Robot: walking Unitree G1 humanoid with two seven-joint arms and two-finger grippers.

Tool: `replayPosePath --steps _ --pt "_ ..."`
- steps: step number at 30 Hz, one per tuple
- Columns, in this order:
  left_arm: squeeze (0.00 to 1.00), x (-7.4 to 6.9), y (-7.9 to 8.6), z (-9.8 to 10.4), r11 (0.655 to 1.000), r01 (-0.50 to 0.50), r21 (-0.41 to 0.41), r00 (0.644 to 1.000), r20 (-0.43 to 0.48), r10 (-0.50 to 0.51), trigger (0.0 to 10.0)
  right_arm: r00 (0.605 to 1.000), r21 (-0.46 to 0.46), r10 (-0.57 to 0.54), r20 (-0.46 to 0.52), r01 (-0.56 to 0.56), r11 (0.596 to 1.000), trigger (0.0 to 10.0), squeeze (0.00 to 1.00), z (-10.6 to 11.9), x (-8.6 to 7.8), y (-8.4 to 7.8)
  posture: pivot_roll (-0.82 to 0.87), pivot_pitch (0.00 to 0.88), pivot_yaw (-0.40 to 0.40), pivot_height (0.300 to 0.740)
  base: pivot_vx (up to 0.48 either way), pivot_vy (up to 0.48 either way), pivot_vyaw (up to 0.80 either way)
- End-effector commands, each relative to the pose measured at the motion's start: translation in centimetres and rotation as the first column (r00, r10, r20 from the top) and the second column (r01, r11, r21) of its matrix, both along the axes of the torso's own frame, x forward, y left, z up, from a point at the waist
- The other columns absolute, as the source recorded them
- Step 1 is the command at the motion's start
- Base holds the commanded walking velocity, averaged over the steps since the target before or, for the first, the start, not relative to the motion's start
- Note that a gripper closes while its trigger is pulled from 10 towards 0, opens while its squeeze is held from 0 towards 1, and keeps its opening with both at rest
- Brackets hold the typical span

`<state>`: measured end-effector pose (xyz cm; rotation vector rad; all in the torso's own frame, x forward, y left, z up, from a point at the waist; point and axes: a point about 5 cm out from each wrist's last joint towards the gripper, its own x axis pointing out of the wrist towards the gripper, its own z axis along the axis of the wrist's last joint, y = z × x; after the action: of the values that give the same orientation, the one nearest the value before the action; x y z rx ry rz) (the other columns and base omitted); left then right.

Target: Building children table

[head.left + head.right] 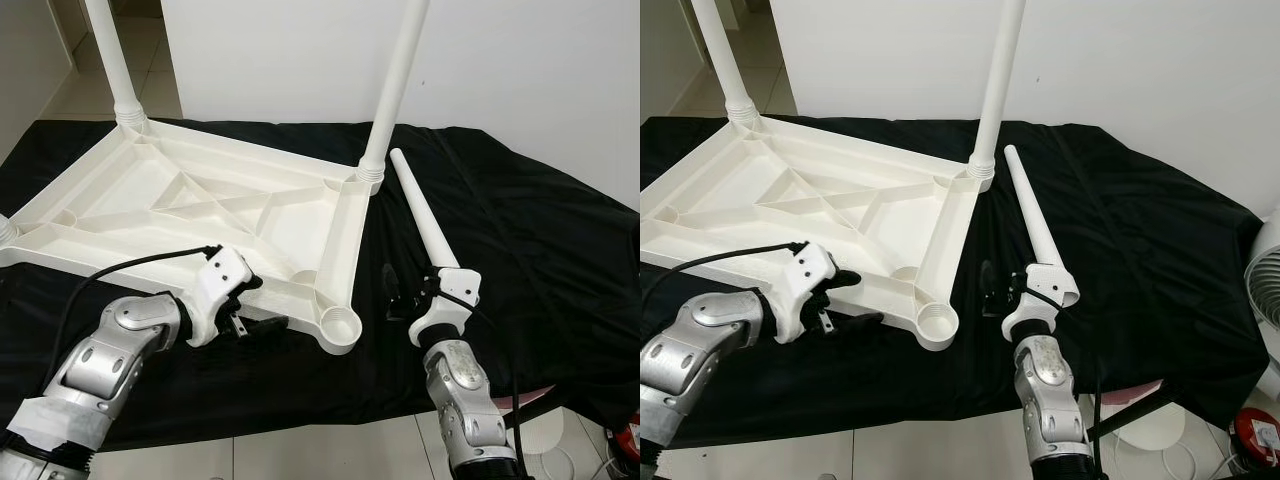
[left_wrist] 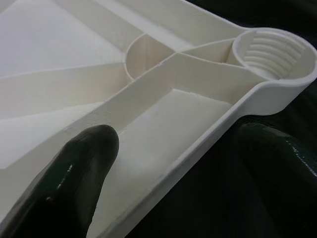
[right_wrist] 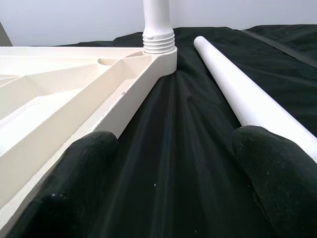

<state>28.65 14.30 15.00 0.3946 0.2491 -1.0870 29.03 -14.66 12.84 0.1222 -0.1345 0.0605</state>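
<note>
The white table top lies upside down on a black cloth. Upright legs stand screwed into its far left corner and far right corner. The near right corner socket is empty, and its thread shows in the left wrist view. A loose white leg lies on the cloth beside the top. My left gripper is open and straddles the top's near rim, one finger inside and the other outside. My right gripper is open over the cloth, between the top and the loose leg.
A white wall panel stands behind the cloth. A white fan and a red object sit on the tiled floor at the right. The cloth's front edge hangs just before my arms.
</note>
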Motion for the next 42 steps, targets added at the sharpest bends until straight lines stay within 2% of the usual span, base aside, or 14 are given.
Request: replayPosePath --steps 1,8,13,17,18,19,20,22,23,28,29,36,41,42 --pt "0.0 -0.3 -0.4 -0.7 0.998 0.061 0.021 0.997 -0.044 -0.06 10.0 1.0 -0.006 -0.012 -0.005 0.012 1.0 10.0 0.0 -0.2 0.0 -0.4 0.05 0.088 -0.082 0.74 0.0 0.0 0.0" --pt "0.0 0.2 -0.7 -1.2 0.996 0.052 0.066 0.998 -0.047 -0.049 10.0 1.0 -0.008 -0.008 -0.002 0.008 1.0 10.0 0.0 -0.2 0.0 -0.4 0.04 0.079 -0.082 0.74 0.0 0.0 0.0" --pt "0.0 0.3 -1.2 -1.7 0.984 0.12 0.129 0.992 -0.06 -0.113 10.0 1.0 -0.008 -0.011 -0.001 0.011 1.0 10.0 0.0 -0.3 0.0 -0.3 0.03 0.071 -0.069 0.74 0.0 0.0 0.0" --pt "0.0 0.3 -1.3 -1.7 0.982 0.132 0.133 0.99 -0.059 -0.125 10.0 1.0 -0.008 -0.012 -0.001 0.012 1.0 10.0 0.0 -0.3 0.0 -0.3 0.03 0.071 -0.069 0.74 0.0 0.0 0.0" --pt "0.0 0.2 -1.5 -1.7 0.98 0.147 0.132 0.988 -0.061 -0.14 5.5 1.0 -0.008 -0.013 -0.001 0.013 1.0 10.0 0.0 -0.3 0.0 -0.3 0.03 0.069 -0.065 0.74 0.0 0.0 0.0" --pt "0.0 0.2 -1.5 -1.7 0.98 0.147 0.132 0.988 -0.061 -0.14 5.5 1.0 -0.008 -0.013 -0.001 0.013 1.0 10.0 0.0 -0.3 0.0 -0.3 0.03 0.069 -0.065 0.74 0.0 0.0 0.0" --pt "0.0 0.2 -1.7 -1.7 0.977 0.167 0.131 0.985 -0.064 -0.16 4.0 1.0 -0.007 -0.014 -0.001 0.014 1.0 10.0 0.0 -0.3 -0.1 -0.3 0.03 0.065 -0.061 0.74 0.0 0.0 0.0" --pt "0.0 0.1 -1.9 -1.6 0.975 0.179 0.131 0.983 -0.065 -0.171 3.8 1.0 -0.007 -0.015 -0.001 0.015 1.0 10.0 0.0 -0.3 -0.1 -0.2 0.03 0.065 -0.06 0.74 0.0 0.0 0.0" --pt "0.0 0.0 -2.1 -1.6 0.97 0.203 0.132 0.978 -0.068 -0.195 0.0 1.0 -0.007 -0.017 0.0 0.017 1.0 10.0 0.0 -0.3 -0.1 -0.2 0.03 0.063 -0.054 0.74 0.0 0.0 0.0" --pt "0.0 -0.2 -2.4 -1.7 0.967 0.223 0.125 0.974 -0.077 -0.215 0.0 1.0 -0.007 -0.021 0.002 0.021 1.0 10.0 0.0 -0.3 -0.1 -0.2 0.02 0.061 -0.053 0.74 0.0 0.0 0.0" --pt "0.0 -0.1 -2.6 -1.8 0.967 0.22 0.133 0.975 -0.068 -0.212 10.0 1.0 -0.006 -0.022 0.001 0.022 1.0 10.0 0.0 -0.3 -0.1 -0.2 0.02 0.061 -0.054 0.74 0.0 0.0 0.0" --pt "0.0 -0.3 -3.2 -2.3 0.959 0.242 0.149 0.97 -0.064 -0.235 10.0 1.0 -0.007 -0.022 0.001 0.022 1.0 10.0 0.0 -0.4 -0.1 -0.3 0.02 0.063 -0.057 0.74 0.0 0.0 0.0" --pt "0.0 -0.3 -3.7 -2.4 0.966 0.229 0.12 0.973 -0.069 -0.222 10.0 1.0 -0.007 -0.021 0.003 0.021 1.0 10.0 0.0 -0.3 0.0 -0.2 0.02 0.067 -0.059 0.74 0.0 0.0 0.0" --pt "1.0 -0.3 -3.9 -2.4 0.968 0.231 0.094 0.971 -0.087 -0.223 10.0 1.0 -0.005 -0.021 0.003 0.022 1.0 10.0 0.0 -0.3 0.0 -0.2 0.02 0.071 -0.058 0.74 0.0 0.0 0.0"
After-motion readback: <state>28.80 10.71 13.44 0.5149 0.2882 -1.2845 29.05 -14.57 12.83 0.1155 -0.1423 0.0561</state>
